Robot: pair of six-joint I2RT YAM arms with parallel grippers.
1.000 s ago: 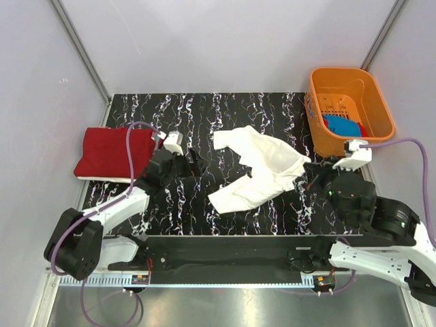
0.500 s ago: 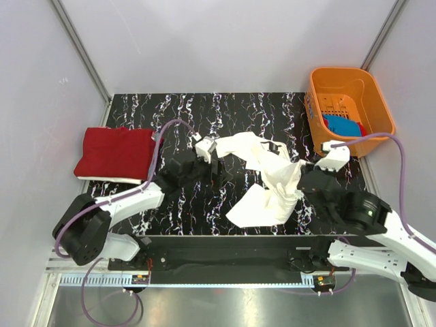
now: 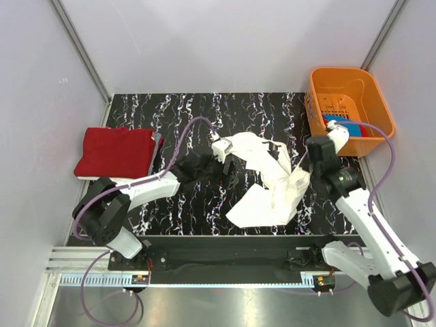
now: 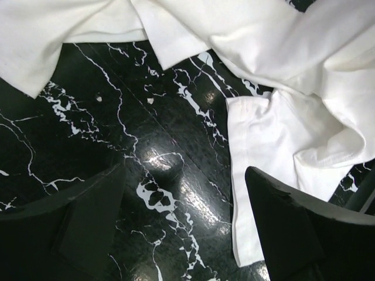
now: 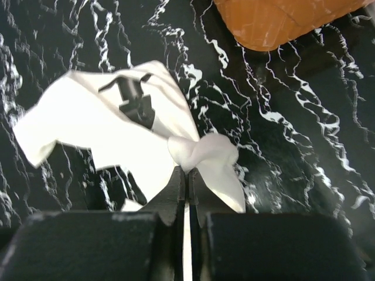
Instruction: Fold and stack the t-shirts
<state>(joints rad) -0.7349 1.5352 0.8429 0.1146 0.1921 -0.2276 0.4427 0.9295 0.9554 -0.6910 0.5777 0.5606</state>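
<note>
The white t-shirt lies crumpled mid-table. My right gripper is shut on a bunched fold at its right edge; in the right wrist view the cloth hangs from the closed tips. My left gripper is open just above the table at the shirt's left side. In the left wrist view its fingers straddle bare table, with a white shirt edge by the right finger. The red t-shirt lies folded at far left. The blue t-shirt sits in the basket.
The orange plastic basket stands at the back right corner, close to my right arm; it also shows in the right wrist view. The table top is black marble-patterned, with grey walls on three sides.
My left gripper has reached right, from near the red shirt to the white shirt's left edge. My right arm has come down, still gripping the white shirt.
</note>
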